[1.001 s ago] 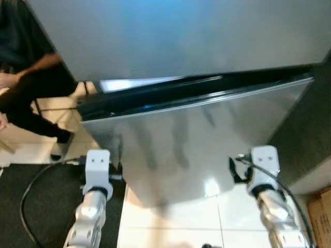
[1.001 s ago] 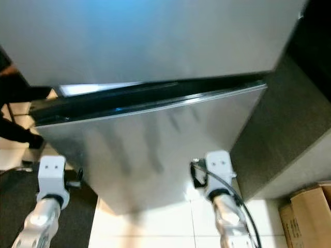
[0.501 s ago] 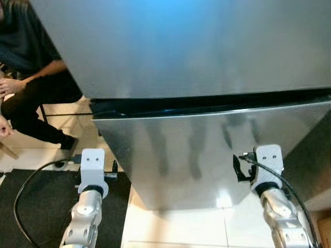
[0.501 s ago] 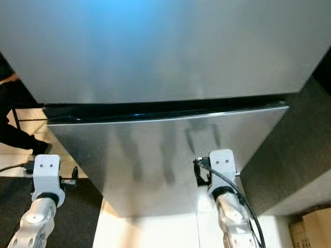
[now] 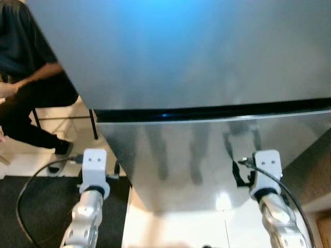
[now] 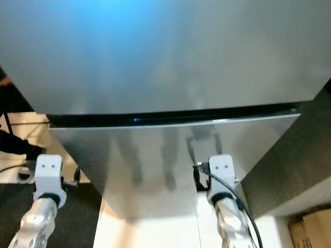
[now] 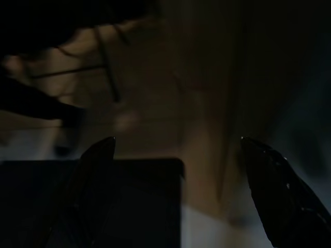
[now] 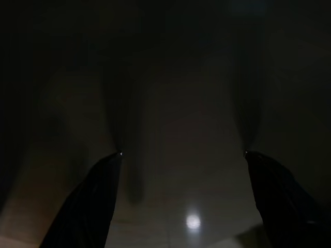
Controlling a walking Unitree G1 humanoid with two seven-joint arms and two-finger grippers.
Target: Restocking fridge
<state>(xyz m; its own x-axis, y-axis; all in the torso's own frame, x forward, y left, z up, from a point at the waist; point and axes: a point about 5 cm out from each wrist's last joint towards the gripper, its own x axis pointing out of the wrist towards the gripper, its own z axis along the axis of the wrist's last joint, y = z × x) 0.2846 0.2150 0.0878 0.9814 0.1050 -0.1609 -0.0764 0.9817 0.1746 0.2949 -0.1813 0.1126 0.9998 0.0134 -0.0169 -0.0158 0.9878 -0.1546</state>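
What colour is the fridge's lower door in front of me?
Brushed silver-grey steel, the lower door sits under a dark seam; the right eye view shows it best.

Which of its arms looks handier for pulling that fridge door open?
Probably the right: the right hand, open, faces the lower door, while the left hand, also open, hangs beside the fridge's edge over the dark mat.
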